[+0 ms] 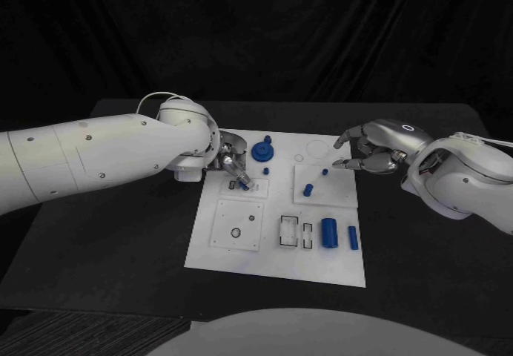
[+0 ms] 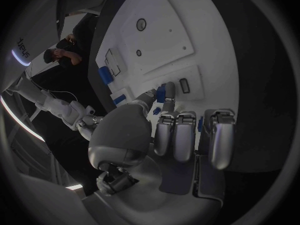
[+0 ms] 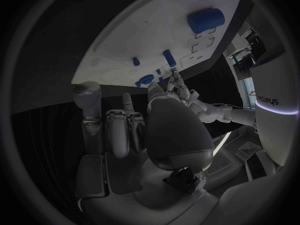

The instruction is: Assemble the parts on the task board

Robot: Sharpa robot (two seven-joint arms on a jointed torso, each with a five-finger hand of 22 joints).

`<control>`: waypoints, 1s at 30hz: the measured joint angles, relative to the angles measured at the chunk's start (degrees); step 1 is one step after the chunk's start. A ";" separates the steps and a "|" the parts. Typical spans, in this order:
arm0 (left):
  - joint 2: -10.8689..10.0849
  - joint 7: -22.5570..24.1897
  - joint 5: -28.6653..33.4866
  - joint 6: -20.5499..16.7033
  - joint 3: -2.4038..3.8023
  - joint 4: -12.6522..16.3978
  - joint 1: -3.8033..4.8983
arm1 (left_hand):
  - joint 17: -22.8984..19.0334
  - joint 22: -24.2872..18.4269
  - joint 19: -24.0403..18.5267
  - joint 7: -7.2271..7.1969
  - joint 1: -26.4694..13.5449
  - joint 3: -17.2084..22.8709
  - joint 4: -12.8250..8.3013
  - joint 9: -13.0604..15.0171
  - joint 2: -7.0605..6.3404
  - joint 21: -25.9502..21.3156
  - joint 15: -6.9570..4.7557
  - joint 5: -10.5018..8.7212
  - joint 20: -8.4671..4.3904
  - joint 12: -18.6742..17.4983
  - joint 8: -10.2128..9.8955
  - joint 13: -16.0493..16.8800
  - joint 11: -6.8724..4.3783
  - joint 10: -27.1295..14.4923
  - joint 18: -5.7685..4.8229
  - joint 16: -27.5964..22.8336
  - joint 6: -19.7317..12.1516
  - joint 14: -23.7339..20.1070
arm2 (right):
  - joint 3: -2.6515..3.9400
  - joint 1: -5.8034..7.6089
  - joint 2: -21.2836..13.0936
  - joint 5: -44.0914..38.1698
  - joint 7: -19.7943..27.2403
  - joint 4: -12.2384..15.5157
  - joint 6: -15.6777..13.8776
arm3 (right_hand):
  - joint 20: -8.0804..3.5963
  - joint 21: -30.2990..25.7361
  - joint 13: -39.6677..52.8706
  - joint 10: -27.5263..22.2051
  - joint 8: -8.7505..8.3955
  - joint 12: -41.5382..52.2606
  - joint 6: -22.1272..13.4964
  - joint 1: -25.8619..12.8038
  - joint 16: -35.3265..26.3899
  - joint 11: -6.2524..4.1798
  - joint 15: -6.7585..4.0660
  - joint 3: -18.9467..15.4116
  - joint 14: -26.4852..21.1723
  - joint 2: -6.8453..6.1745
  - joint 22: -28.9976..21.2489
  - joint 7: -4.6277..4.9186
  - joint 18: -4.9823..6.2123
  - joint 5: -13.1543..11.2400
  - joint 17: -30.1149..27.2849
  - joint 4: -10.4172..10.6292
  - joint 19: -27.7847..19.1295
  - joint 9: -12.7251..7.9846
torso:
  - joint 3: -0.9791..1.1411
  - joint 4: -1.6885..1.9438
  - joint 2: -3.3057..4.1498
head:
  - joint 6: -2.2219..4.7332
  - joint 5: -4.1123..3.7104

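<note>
The white task board [image 1: 214, 252] lies in the middle of the black table. My left hand [image 1: 231, 165] is over the board's upper left and pinches a small blue part [image 1: 245, 186] between thumb and finger; the left wrist view shows that part [image 2: 162, 92] at the fingertips [image 2: 167, 89], just above a small white plate. My right hand [image 1: 371, 150] hovers at the board's upper right edge with its fingers apart and nothing in them. Its fingertips [image 1: 340, 164] are close to a small blue peg [image 1: 325, 173].
A blue round piece with a stem [image 1: 264, 153] stands near the board's top, with a short blue peg [image 1: 266, 170] below it. A blue part [image 1: 308, 190] stands in the right plate. A thick blue cylinder [image 1: 329, 232] and a thin one [image 1: 353, 237] lie lower right.
</note>
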 measured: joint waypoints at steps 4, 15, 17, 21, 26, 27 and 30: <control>-1.19 -0.23 0.00 -0.99 0.00 0.67 0.00 | 0.00 0.00 0.00 0.01 -1.23 2.26 -1.04 0.33 -0.42 0.00 0.00 0.00 0.00 0.00 0.03 0.00 0.01 0.01 0.00 0.00 0.02 0.00 | 0.00 0.00 -0.06 0.00 -0.21 0.03 0.12 | -0.19 -0.24 0.00 0.00 -0.22 0.00 0.16 0.31 0.00 0.00 0.00 0.00 0.00 0.30 0.00 -0.16 0.00 0.67 0.00 0.00 -0.19 -0.06 | -0.03 -0.02 -0.04 | 0.00 0.19; -2.70 -2.45 -0.01 -2.73 0.00 1.66 0.00 | -0.01 -0.01 0.00 0.08 -4.17 6.16 -2.09 1.28 -0.66 0.00 0.00 -0.03 0.00 0.00 0.44 0.00 -0.13 -0.13 0.00 0.00 0.11 0.00 | 0.00 -0.06 -0.05 0.00 -0.65 0.04 0.80 | -0.21 -1.25 0.05 0.00 -0.40 0.00 0.52 1.04 -0.23 0.00 0.00 -0.32 0.00 1.04 -0.01 -0.11 0.00 2.71 0.00 -0.32 -0.20 -0.37 | 0.06 0.05 -0.10 | 0.00 0.43; -2.75 -2.91 0.04 -3.05 0.00 1.73 0.00 | -0.01 -0.01 0.00 0.26 -4.36 6.38 -1.87 1.40 -0.57 0.00 0.00 -0.03 0.00 0.00 0.44 0.00 -0.13 -0.13 0.00 0.00 0.29 0.00 | 0.00 -0.08 -0.05 0.01 -0.72 0.04 0.92 | -0.21 -1.24 0.04 0.00 -0.50 0.00 0.72 1.06 -0.23 0.00 0.00 -0.32 0.00 1.05 -0.01 -0.31 0.00 2.88 0.00 -0.32 -0.20 -0.37 | 0.08 0.09 -0.09 | 0.00 0.43; -2.88 -3.96 1.98 -4.14 0.00 1.99 0.00 | -0.01 -0.01 0.00 0.28 -4.67 7.31 -1.72 1.77 -0.88 0.00 -0.21 0.26 0.00 0.00 0.67 0.00 -0.13 -0.13 0.00 0.00 0.31 0.22 | 0.00 -0.16 -0.03 0.01 -0.84 0.04 1.16 | -0.21 -1.54 0.04 0.00 -0.50 0.00 0.72 1.06 -0.45 0.00 0.00 -0.32 0.00 1.05 -0.01 -0.31 0.56 3.28 0.00 -0.32 -0.20 -0.45 | 0.08 0.10 -0.08 | 0.00 0.47; -3.08 -4.97 5.98 -5.09 0.00 2.30 0.00 | -0.01 -0.01 0.00 0.28 -5.36 7.71 -1.84 1.85 -0.95 0.00 -0.22 0.91 0.00 0.00 0.67 0.00 -0.12 -0.12 0.01 0.00 0.32 0.22 | 0.00 -0.27 -0.01 0.01 -0.98 0.02 1.38 | -0.21 -1.57 0.04 0.00 -0.50 0.00 0.72 1.52 -0.45 0.00 0.00 -0.16 0.00 1.04 -0.01 -0.31 0.91 3.32 0.00 -0.48 -0.20 -0.52 | 0.04 0.03 -0.05 | 0.00 0.52; -3.10 -5.14 6.61 -5.20 0.00 2.37 0.00 | -0.01 -0.01 0.00 0.28 -5.48 8.04 -1.93 1.86 -0.96 0.00 -0.21 0.91 0.00 0.00 0.68 0.00 -0.12 -0.12 0.00 0.00 0.32 0.21 | 0.00 -0.31 -0.01 0.01 -1.01 0.00 1.42 | -0.21 -1.57 0.04 0.00 -0.50 0.00 0.72 1.52 -0.45 0.00 0.00 -0.26 0.00 1.04 -0.01 -0.31 0.91 3.52 0.00 -0.57 -0.20 -0.52 | 0.04 0.02 -0.05 | 0.00 0.54; -3.11 -5.50 8.08 -5.46 -0.01 2.54 0.00 | -0.01 -0.01 0.00 0.28 -5.48 8.04 -1.92 1.87 -0.96 0.00 -0.21 0.91 0.00 0.00 0.68 0.00 -0.11 -0.11 0.00 0.00 0.32 0.22 | 0.00 -0.44 -0.01 0.01 -1.07 -0.03 1.50 | -0.21 -1.58 0.03 0.00 -0.50 0.00 0.72 1.52 -0.45 0.00 0.00 -0.32 0.00 1.04 -0.01 -0.31 0.91 3.60 0.00 -0.63 -0.20 -0.51 | 0.04 -0.02 -0.05 | 0.00 0.56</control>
